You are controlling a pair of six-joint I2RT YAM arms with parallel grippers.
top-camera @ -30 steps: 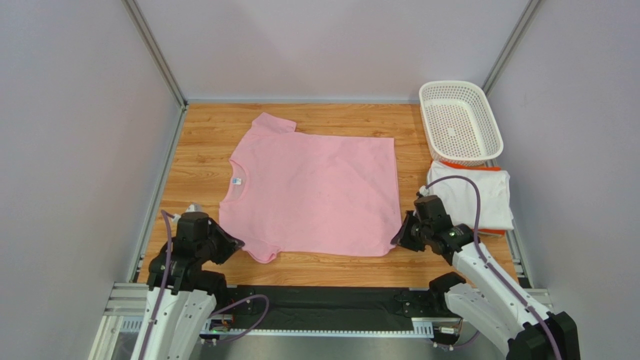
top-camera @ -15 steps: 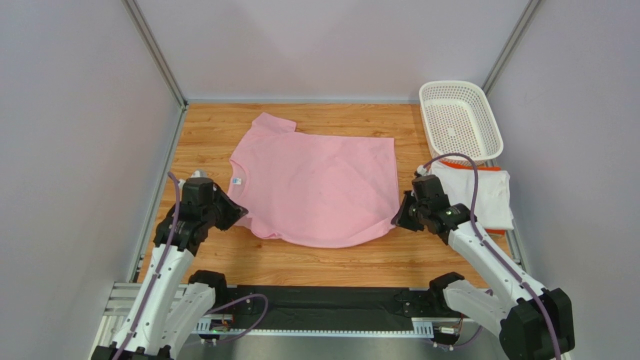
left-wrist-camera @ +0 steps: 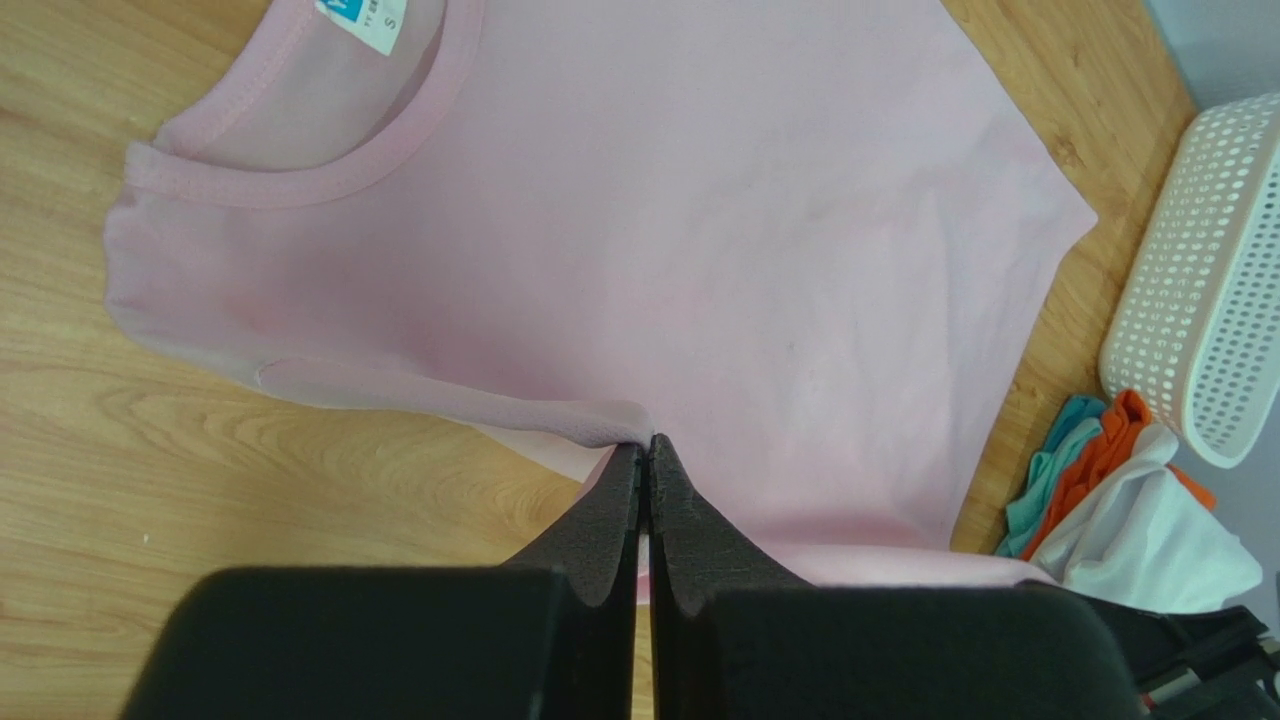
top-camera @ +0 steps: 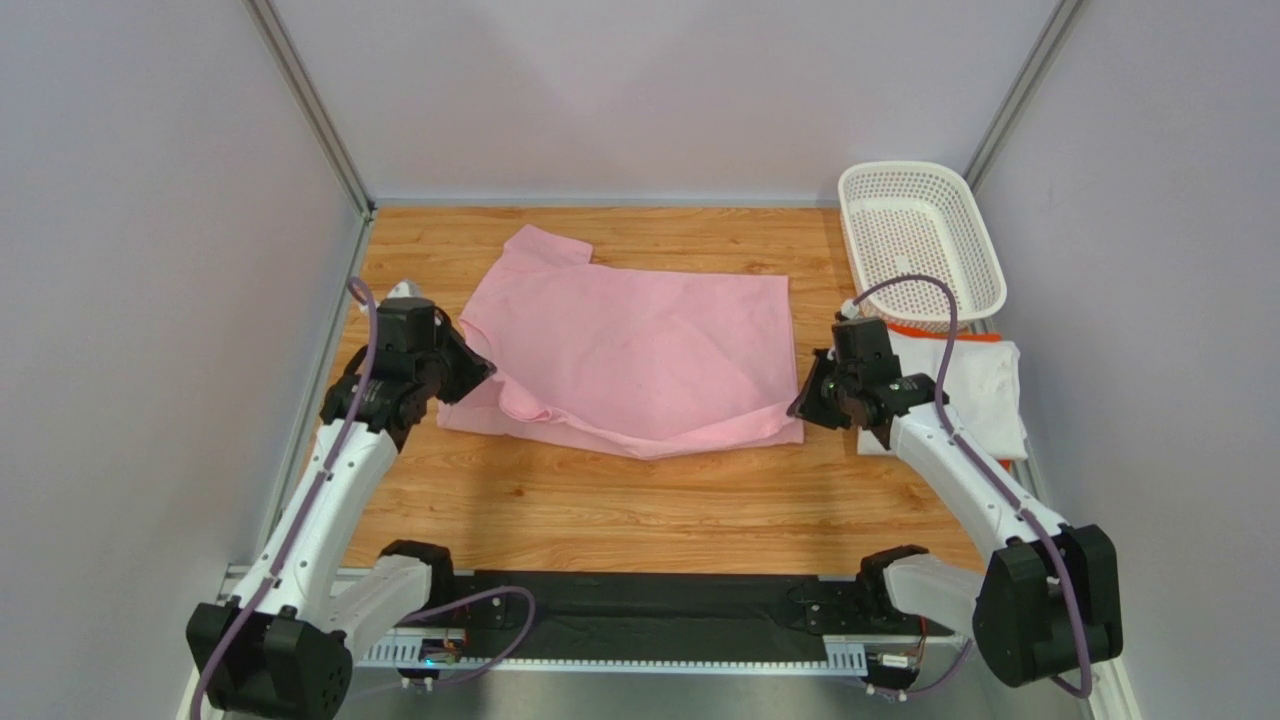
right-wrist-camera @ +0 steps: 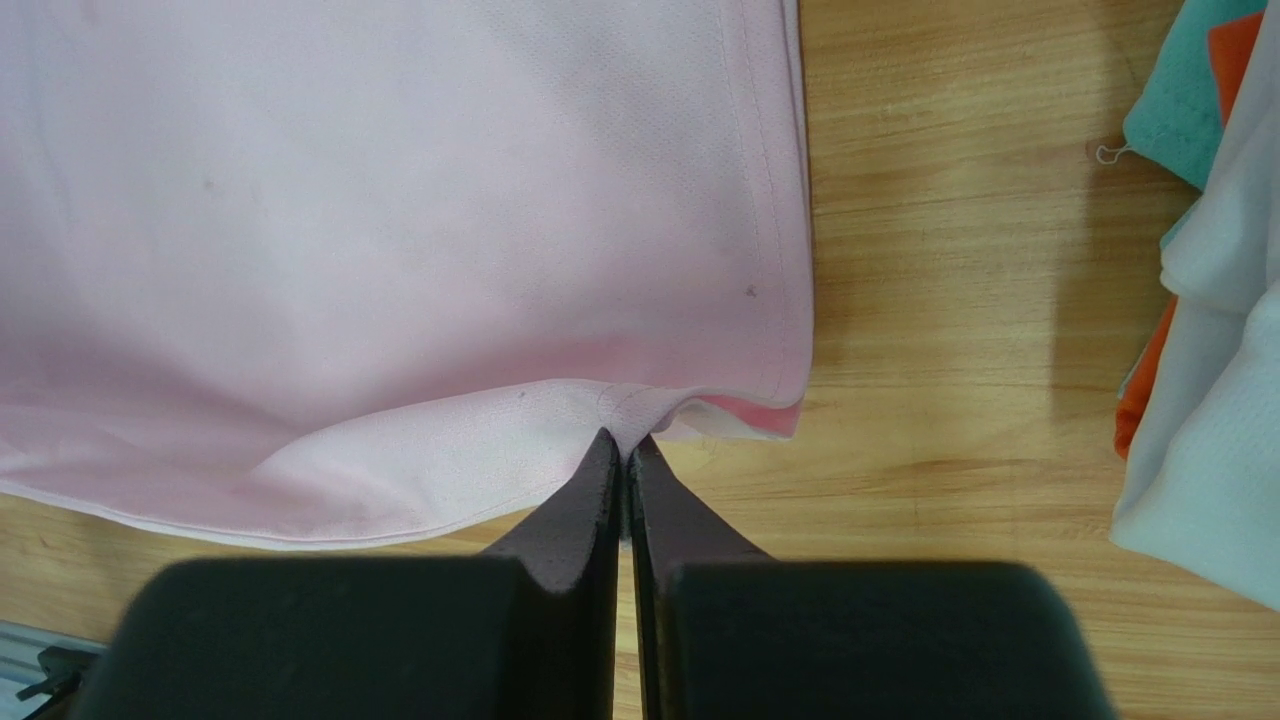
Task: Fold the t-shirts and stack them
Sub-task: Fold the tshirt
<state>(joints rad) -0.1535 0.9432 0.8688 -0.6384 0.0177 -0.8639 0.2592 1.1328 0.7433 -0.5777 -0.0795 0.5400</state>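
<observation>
The light pink t-shirt [top-camera: 646,353] lies on the wooden table, its near half lifted and being doubled over toward the back. My left gripper [top-camera: 478,372] is shut on the shirt's near left sleeve edge; the pinch shows in the left wrist view [left-wrist-camera: 646,440]. My right gripper [top-camera: 801,405] is shut on the shirt's near right hem corner, seen in the right wrist view [right-wrist-camera: 622,435]. The pink shirt fills both wrist views [left-wrist-camera: 676,240] [right-wrist-camera: 376,225]. The white t-shirt lies folded on orange and teal cloths at the right, beside my right arm.
A white perforated basket [top-camera: 920,240] stands at the back right, just behind the folded white shirt [right-wrist-camera: 1217,435]. It also shows in the left wrist view [left-wrist-camera: 1202,300]. Grey walls close in the table on three sides. Bare wood [top-camera: 631,510] lies in front of the pink shirt.
Both grippers have moved away from the near edge toward the back, carrying the pink shirt's near edge with them. The shirt's near half is being folded over toward its far half.
</observation>
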